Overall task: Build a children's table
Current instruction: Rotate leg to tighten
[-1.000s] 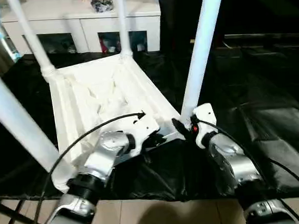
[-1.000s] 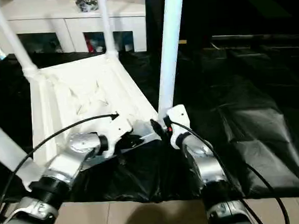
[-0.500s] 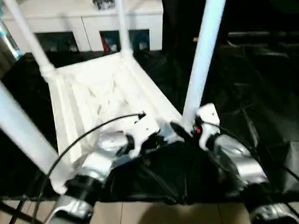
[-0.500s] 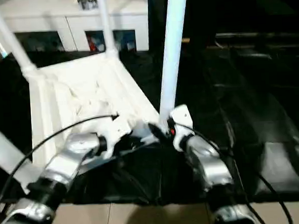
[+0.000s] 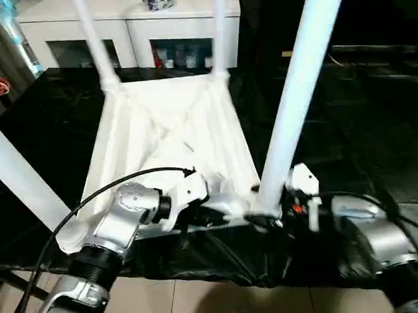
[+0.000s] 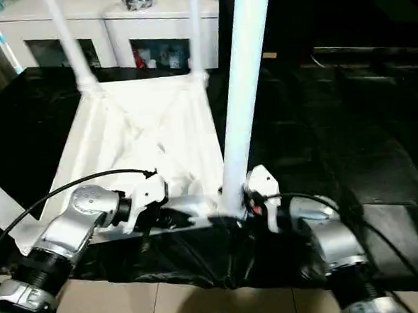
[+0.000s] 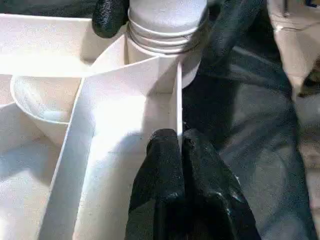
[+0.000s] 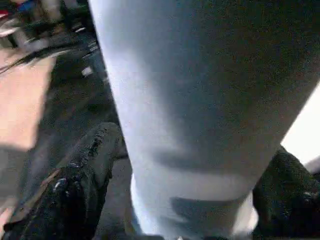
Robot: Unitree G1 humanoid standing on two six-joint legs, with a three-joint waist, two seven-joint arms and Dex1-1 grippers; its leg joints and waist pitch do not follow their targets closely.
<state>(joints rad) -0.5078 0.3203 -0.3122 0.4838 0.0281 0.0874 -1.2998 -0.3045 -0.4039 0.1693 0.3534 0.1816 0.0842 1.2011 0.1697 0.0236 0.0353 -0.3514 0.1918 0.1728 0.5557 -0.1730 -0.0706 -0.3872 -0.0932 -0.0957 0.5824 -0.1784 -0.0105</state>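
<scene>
Here the near leg (image 5: 301, 94) stands upright inside the wide-spread right hand (image 8: 175, 200); left hand (image 7: 181, 150) pinches a tabletop (image 5: 172, 127) rib.

White tabletop (image 5: 168, 130) with a ribbed underside; white legs (image 5: 301, 94); glossy black sheet (image 5: 364, 140) beneath; black fingers (image 7: 172, 185) pressed together on a white rib; silver forearm (image 5: 110, 230); white cabinet (image 5: 130, 23).
</scene>
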